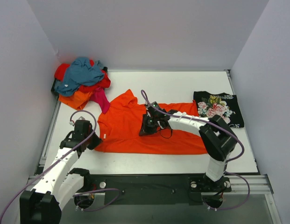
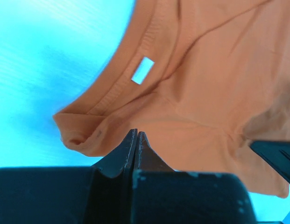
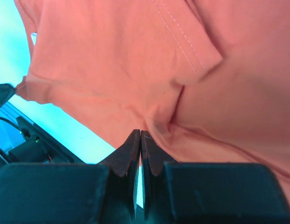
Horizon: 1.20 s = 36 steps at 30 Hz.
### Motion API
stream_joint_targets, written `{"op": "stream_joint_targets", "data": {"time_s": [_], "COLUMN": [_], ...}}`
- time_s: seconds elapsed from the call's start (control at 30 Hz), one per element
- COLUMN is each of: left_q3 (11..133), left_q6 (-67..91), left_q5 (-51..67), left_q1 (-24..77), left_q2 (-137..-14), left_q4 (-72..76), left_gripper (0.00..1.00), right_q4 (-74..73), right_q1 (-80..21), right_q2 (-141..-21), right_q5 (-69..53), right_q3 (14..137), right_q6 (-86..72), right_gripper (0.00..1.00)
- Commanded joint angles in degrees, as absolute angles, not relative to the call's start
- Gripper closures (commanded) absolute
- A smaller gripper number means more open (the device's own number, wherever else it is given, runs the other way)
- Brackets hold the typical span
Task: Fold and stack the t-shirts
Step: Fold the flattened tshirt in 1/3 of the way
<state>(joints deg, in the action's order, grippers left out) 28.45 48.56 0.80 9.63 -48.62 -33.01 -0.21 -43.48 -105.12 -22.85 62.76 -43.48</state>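
Note:
A bright orange t-shirt (image 1: 130, 133) lies spread across the middle of the table, its collar and white label (image 2: 142, 70) at the left. My left gripper (image 1: 93, 140) is at the shirt's left edge by the collar. Its jaws are shut on the orange cloth (image 2: 182, 121), which curls up there. My right gripper (image 1: 146, 128) is over the shirt's middle, shut on a puckered fold of the same shirt (image 3: 154, 119), beside a sleeve hem (image 3: 191, 56). A folded black floral t-shirt (image 1: 218, 108) lies at the right. Teal (image 1: 84, 72), red (image 1: 63, 71), orange and magenta (image 1: 101, 99) shirts are piled at the back left.
White walls enclose the table on the left, back and right. The table's front edge (image 1: 149, 173) runs just ahead of the arm bases. The right arm's forearm (image 1: 191, 122) and purple cable cross above the orange shirt's right half.

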Motion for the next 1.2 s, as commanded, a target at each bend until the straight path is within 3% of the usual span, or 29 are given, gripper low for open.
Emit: {"op": "stream_joint_targets", "data": {"time_s": [0.0, 0.13, 0.4, 0.47, 0.5, 0.63, 0.83, 0.97, 1.17], "left_q3": [25.5, 26.0, 34.2, 37.4, 39.5, 44.5, 56.3, 67.6, 89.1], "left_q6": [53.1, 53.2, 47.4, 43.4, 41.6, 40.4, 36.0, 29.4, 20.7], "left_q5": [-3.2, -6.6, -9.7, -6.1, -4.2, 3.9, 5.0, 6.6, 9.4], "left_q1": [8.6, 9.9, 10.9, 10.9, 10.9, 11.3, 13.9, 15.4, 15.2], "left_q2": [-52.1, -55.5, -48.3, -49.7, -51.8, -60.8, -81.3, -95.0, -113.9], "left_q4": [-33.7, -33.8, -33.9, -28.5, -26.4, -9.5, 3.9, 7.5, 0.1], "left_gripper": [1.00, 1.00, 1.00, 0.93, 0.79, 0.57, 0.54, 0.44, 0.43], "right_q4": [-1.6, -1.8, -3.4, -5.3, -6.1, -6.9, -6.9, -6.9, -6.6], "right_q1": [-42.8, -42.1, -35.5, -34.3, -33.8, -31.7, -29.3, -28.0, -27.1], "right_q2": [-96.9, -93.5, -86.2, -84.6, -83.9, -80.4, -78.5, -77.4, -76.7], "right_q5": [-19.7, -19.1, -18.2, -16.8, -16.2, -14.8, -16.6, -18.4, -20.1], "right_q3": [59.0, 56.0, 52.6, 52.7, 52.8, 52.6, 52.0, 51.9, 51.3], "right_q6": [-40.5, -39.7, -36.6, -34.7, -33.7, -31.5, -30.9, -30.2, -30.2], "right_gripper": [1.00, 1.00, 1.00, 1.00, 1.00, 1.00, 1.00, 1.00, 1.00]}}
